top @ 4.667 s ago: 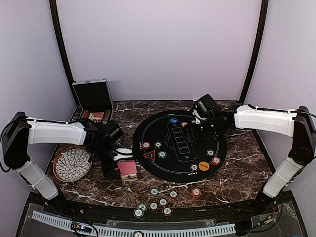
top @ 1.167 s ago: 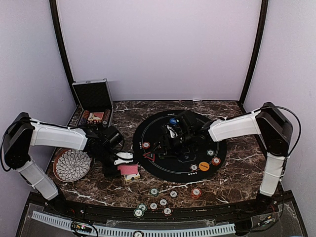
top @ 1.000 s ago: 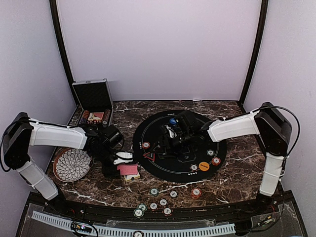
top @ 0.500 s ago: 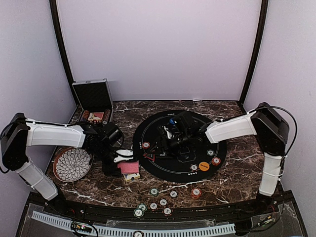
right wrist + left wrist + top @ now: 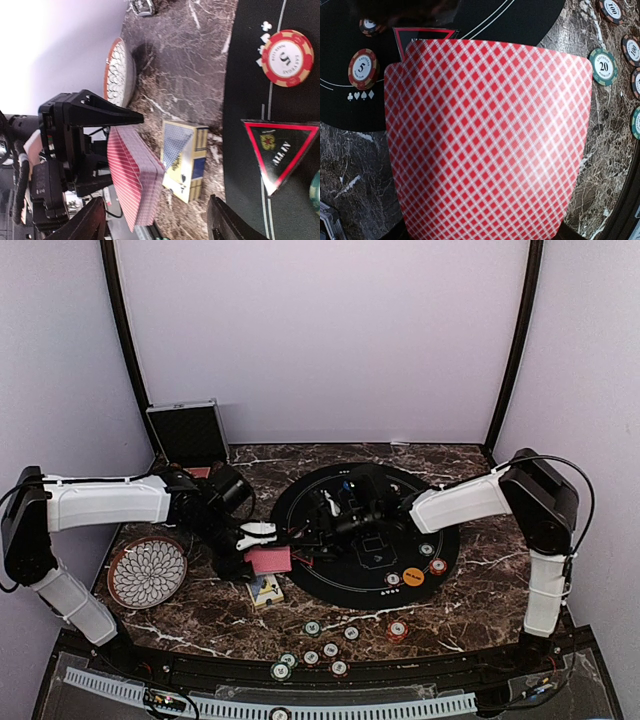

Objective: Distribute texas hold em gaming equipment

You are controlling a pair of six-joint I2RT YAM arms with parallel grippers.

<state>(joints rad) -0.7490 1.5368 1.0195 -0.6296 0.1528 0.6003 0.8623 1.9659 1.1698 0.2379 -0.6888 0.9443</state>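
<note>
My left gripper point(image 5: 252, 548) is shut on a stack of red-backed playing cards point(image 5: 268, 560), held just above the table at the left rim of the black round mat point(image 5: 440, 555). The cards point(image 5: 485, 140) fill the left wrist view and hide the fingers there. My right gripper point(image 5: 306, 532) stands open, its fingers point(image 5: 90, 220) pointing at the cards point(image 5: 135, 175) from the mat side without touching them. A red triangle point(image 5: 282, 150) and a red chip point(image 5: 287, 57) lie on the mat. Several chips point(image 5: 312, 628) lie near the front edge. An orange marker disc point(image 5: 413, 576) sits on the mat.
A blue and yellow card box point(image 5: 265, 590) lies on the marble just under the held cards. A white-patterned plate point(image 5: 147, 570) sits at the left. The open silver case point(image 5: 187, 432) stands at the back left. A green chip point(image 5: 603, 66) lies right of the cards.
The left gripper has lifted the cards and carried them right towards the mat, uncovering the card box. The right gripper has moved left towards the cards.
</note>
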